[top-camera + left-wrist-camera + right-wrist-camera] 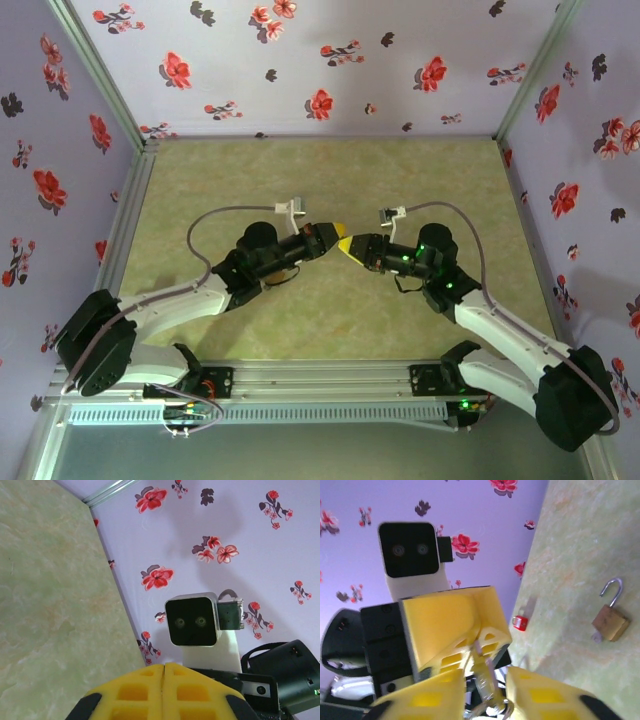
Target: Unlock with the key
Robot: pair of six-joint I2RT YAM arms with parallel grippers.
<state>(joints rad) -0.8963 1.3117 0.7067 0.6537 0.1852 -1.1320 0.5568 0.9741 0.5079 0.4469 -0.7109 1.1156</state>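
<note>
Right wrist view: the key (482, 672) sits between the parted jaws of the right gripper (487, 692), its tip pinched by the left gripper (479, 641), jaws shut; its lower end is cut off.

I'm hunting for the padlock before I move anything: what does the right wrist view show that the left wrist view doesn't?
Right wrist view: the brass padlock lying on the table with its shackle swung open, a small red object near the wall, the key where the jaws meet, and the left arm's wrist camera. Left wrist view: the right arm's wrist camera. Both: the left gripper with yellow jaws, seen shut, the table and the flowered wall.
</note>
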